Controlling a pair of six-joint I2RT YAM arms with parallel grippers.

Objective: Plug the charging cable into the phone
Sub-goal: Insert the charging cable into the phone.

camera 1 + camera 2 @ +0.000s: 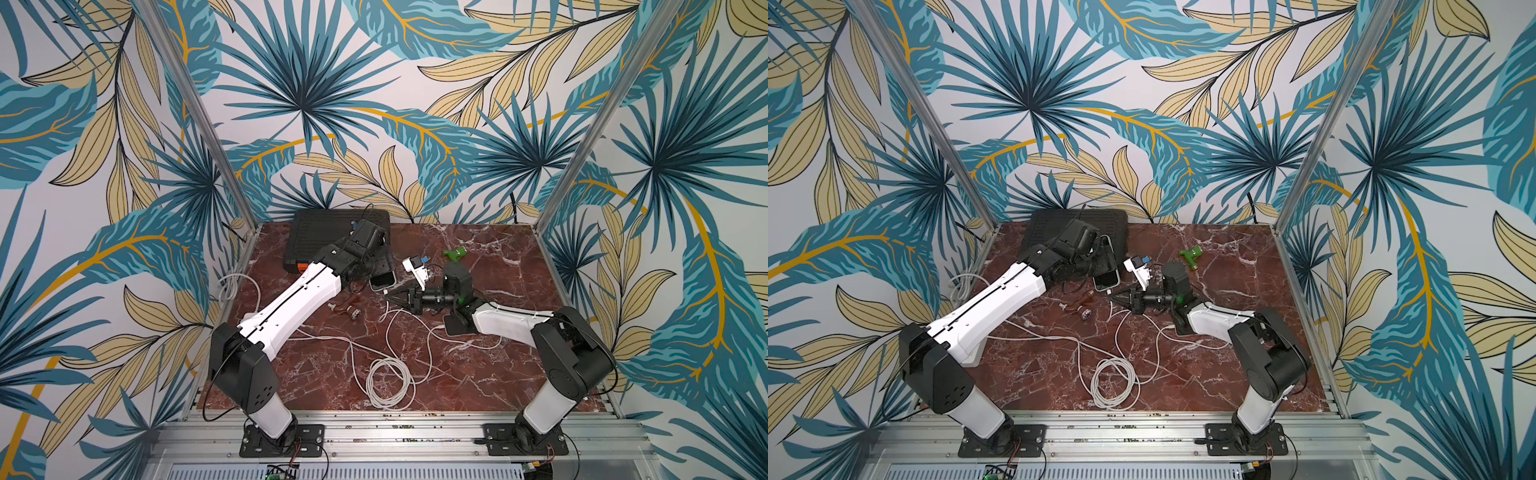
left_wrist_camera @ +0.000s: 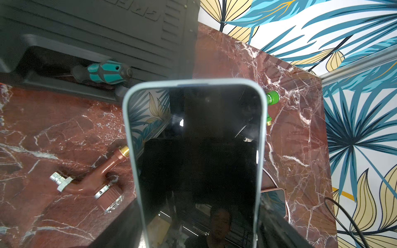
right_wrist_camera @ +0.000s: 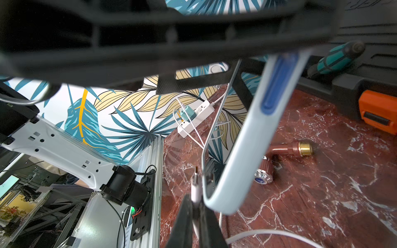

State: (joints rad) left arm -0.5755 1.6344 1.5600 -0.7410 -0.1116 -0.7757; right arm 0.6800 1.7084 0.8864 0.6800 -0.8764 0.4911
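The left claw (image 1: 1100,262) is grasping the phone (image 3: 253,133) across its width and holding it tilted above the worktop (image 1: 1225,374), with its lower end facing the right claw (image 3: 195,206). The right claw is clenched on the plug (image 3: 196,180). The plug's tip is sitting just beside the phone's lower edge and, judging by the right wrist view, is not yet seated. The port itself is too blurred to make out.

The likeliest failure is a sideways miss. The tip is looking offset from the edge, so a push now risks jamming it against the case (image 3: 242,171) lip instead of entering.

The pinch is narrow, so any off-axis contact is likely to twist the plug between the pads. The phone is hanging in a grip on its smooth sides, and insertion force may slide or tilt it.

The cable (image 1: 1115,382) is trailing in loose loops under the right arm and near the brown fitting (image 3: 281,150). A snag there could drag the plug off line.
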